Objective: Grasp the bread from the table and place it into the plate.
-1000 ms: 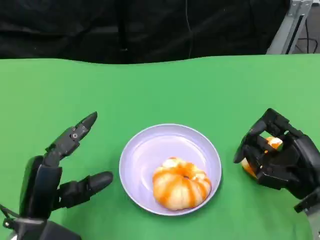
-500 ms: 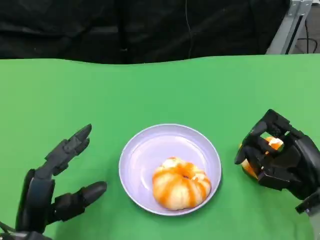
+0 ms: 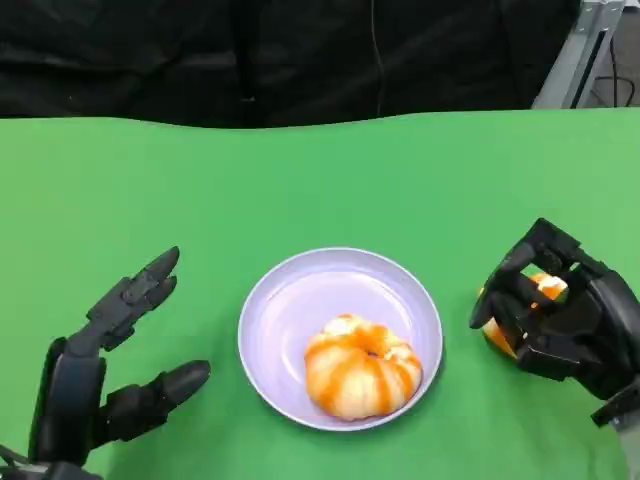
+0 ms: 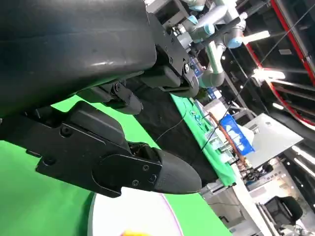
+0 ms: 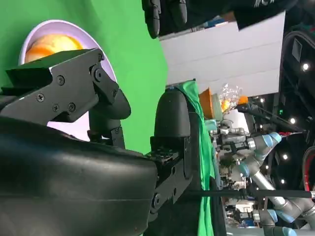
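Note:
A lavender plate sits at the table's middle, and an orange-and-white striped bun lies in its near right part. To the right of the plate, my right hand curls its fingers around a second orange bread low over the table. My left hand hovers left of the plate with its fingers spread and nothing in them. In the right wrist view the plate and the bun show beyond my fingers. The plate's rim appears in the left wrist view.
The green table stretches back to a black curtain. A metal frame stands at the far right corner. Green cloth lies open on both sides of the plate and behind it.
My left hand has drawn back toward me and lowered a little. The right hand with its bread, the plate and the bun have hardly moved.

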`<state>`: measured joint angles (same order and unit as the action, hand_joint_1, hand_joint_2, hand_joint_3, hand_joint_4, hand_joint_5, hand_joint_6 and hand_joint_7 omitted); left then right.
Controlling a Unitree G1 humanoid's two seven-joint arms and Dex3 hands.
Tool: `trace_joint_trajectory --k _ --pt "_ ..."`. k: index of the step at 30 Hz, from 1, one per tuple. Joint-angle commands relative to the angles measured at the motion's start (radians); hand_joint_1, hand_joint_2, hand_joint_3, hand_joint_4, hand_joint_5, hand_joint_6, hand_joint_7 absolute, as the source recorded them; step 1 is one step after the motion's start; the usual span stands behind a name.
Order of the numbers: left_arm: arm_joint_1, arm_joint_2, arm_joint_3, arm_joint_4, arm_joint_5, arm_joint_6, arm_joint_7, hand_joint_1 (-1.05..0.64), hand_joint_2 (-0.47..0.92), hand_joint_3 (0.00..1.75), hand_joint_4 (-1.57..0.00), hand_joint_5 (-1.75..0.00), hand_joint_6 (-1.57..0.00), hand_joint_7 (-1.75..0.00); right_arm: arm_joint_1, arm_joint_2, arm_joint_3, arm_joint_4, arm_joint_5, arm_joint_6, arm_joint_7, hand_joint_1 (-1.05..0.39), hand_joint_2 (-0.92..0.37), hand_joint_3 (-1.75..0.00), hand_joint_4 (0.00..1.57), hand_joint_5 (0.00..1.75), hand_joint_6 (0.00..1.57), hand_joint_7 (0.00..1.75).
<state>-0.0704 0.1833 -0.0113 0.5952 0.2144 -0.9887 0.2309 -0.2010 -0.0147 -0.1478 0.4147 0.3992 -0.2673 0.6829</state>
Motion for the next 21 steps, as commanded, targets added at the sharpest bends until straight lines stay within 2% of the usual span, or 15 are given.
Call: trace_joint_trajectory --k 1,2,5,11,21 --pt "0.008 -0.016 -0.001 0.006 -0.173 0.005 -0.125 -0.18 0.92 0.1 -0.63 0.0 -0.53 -0.01 -0.005 -0.019 -0.015 0.016 0.014 -0.007 0.01 0.13 -0.68 -1.12 0.43 1.75 0.33 1.63" --pt "0.009 -0.021 0.0 0.003 -0.202 0.008 -0.152 -0.03 0.92 0.1 -0.63 0.0 -0.53 -0.01 -0.006 -0.02 -0.016 0.02 0.014 -0.01 0.013 0.13 -0.68 -1.12 0.43 1.75 0.33 1.63" --pt "0.008 -0.032 0.01 0.005 -0.255 0.011 -0.209 0.12 0.92 0.15 -0.64 0.0 -0.55 -0.01 -0.007 -0.02 -0.017 0.026 0.006 -0.017 0.008 0.13 -0.68 -1.12 0.42 1.75 0.34 1.62" --pt "0.002 -0.051 0.035 0.009 -0.313 0.013 -0.285 0.13 0.92 0.19 -0.65 -0.01 -0.57 -0.01 -0.012 -0.018 -0.019 0.029 0.014 -0.012 0.014 0.14 -0.68 -1.11 0.42 1.75 0.34 1.61" --pt "0.006 -0.067 0.07 -0.001 -0.296 0.025 -0.31 0.11 0.92 0.19 -0.67 -0.01 -0.59 -0.01 -0.017 -0.018 -0.023 0.038 0.014 -0.014 0.019 0.13 -0.67 -1.11 0.44 1.75 0.35 1.59"
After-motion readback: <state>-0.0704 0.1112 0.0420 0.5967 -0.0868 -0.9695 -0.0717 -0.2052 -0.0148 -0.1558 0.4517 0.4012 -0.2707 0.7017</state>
